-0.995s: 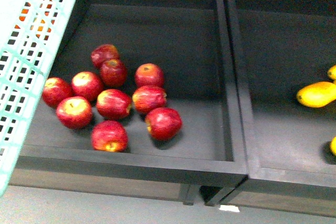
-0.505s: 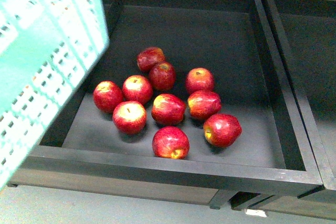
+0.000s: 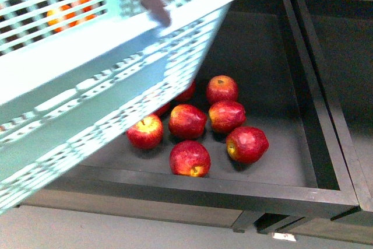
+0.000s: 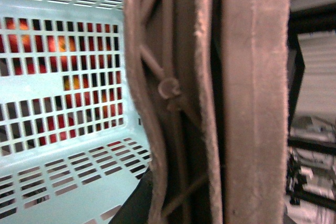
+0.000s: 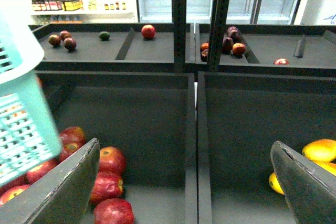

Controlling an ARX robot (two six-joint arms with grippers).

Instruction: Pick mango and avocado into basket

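The basket is hanging at ten o'clock over the apples, something orange inside. A mango is lying unpicked. The right gripper is gaping empty; I cannot tell the left gripper's hold.

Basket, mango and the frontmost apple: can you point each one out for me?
basket (image 3: 116, 100), front view, its slotted side wall.
mango (image 5: 321, 150), right wrist view, yellow-orange skin.
frontmost apple (image 3: 189, 158), front view, red middle.
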